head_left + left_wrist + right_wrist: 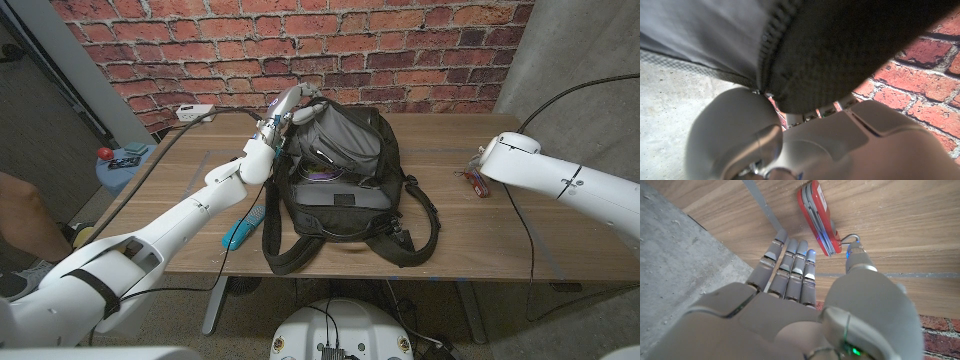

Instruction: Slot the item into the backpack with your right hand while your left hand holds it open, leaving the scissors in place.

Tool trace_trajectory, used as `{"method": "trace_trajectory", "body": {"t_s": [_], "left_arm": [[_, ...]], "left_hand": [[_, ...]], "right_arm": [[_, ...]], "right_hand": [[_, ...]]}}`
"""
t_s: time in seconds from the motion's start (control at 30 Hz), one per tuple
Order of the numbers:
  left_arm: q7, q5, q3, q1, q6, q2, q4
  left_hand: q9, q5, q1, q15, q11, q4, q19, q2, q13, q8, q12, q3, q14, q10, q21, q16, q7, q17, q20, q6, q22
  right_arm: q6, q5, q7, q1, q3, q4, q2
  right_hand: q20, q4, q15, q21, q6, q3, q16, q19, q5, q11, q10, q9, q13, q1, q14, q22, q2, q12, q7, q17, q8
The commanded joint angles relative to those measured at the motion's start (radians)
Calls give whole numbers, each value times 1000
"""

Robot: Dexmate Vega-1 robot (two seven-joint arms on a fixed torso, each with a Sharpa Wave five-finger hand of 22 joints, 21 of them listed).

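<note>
The left hand (290, 105) is gripping the top flap of the backpack (340, 175) mid-table. The right hand (805, 305), fingers extended and holding nothing, is hovering beside the red pocket knife (816, 217) near the table's right edge. Blue scissors (243, 229) are lying left of the backpack.

Matt cloth backpack (340, 150), glossy red plastic pocketknife (816, 217), wooden table (450, 240)

The head view looks down from above over the brown wooden table (470, 240) toward the red brick wall (300, 40). The left wrist view sits tight against the grey-and-black fabric backpack (815, 45) (both share it), while the right wrist view looks closely down at the tabletop.
</note>
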State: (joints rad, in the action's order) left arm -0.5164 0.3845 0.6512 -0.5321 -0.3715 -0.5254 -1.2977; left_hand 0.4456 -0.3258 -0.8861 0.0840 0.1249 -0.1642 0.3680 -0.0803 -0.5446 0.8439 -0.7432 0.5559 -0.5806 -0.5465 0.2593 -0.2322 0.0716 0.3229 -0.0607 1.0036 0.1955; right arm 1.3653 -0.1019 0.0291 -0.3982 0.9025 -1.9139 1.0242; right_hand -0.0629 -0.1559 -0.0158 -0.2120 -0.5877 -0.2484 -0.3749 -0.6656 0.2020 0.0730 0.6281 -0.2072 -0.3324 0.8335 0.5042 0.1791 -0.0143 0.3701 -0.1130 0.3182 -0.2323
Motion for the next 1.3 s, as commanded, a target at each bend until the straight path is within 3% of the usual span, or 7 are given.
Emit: {"method": "trace_trajectory", "body": {"t_s": [0.03, 0.53, 1.3], "left_arm": [[8, -4, -1, -3, -1, -5, -4], [-13, 15, 3, 1, -18, -1, 6], [-15, 0, -12, -22, -23, -11, -8]], "left_hand": [[-1, -7, -26, 1, -1, -2, -3, -12, -5, 5, -7, 9, -8, -6, 1, 7, 0, 1, 2, -3, 1], [-5, -9, -27, 6, 3, -1, 1, -13, -6, 7, -9, 10, -14, -11, 3, 6, 3, 3, 9, -4, 2], [-6, -10, -24, 9, 4, 1, -5, -16, -7, 11, -9, 7, -15, -13, 2, 4, -2, 11, 12, -12, 3]], "right_arm": [[9, -25, -16, 46, 45, 58, -17], [-2, -38, -14, 56, 60, 113, -36], [10, -8, 9, 97, 125, 176, -91]], "right_hand": [[-5, -7, 5, -4, -1, -2, -3, -3, 6, 10, 0, -3, -5, 14, -1, 5, -2, 3, -7, 6, 1], [-10, -9, 9, -2, 4, -6, -2, 2, 7, 15, -5, -4, -14, 37, -10, 4, 3, 6, -10, 12, 5], [-1, -3, -8, -7, -26, -1, -18, -12, 5, -10, 36, -8, -34, 58, 13, 4, 10, 40, 3, 27, 0]]}}
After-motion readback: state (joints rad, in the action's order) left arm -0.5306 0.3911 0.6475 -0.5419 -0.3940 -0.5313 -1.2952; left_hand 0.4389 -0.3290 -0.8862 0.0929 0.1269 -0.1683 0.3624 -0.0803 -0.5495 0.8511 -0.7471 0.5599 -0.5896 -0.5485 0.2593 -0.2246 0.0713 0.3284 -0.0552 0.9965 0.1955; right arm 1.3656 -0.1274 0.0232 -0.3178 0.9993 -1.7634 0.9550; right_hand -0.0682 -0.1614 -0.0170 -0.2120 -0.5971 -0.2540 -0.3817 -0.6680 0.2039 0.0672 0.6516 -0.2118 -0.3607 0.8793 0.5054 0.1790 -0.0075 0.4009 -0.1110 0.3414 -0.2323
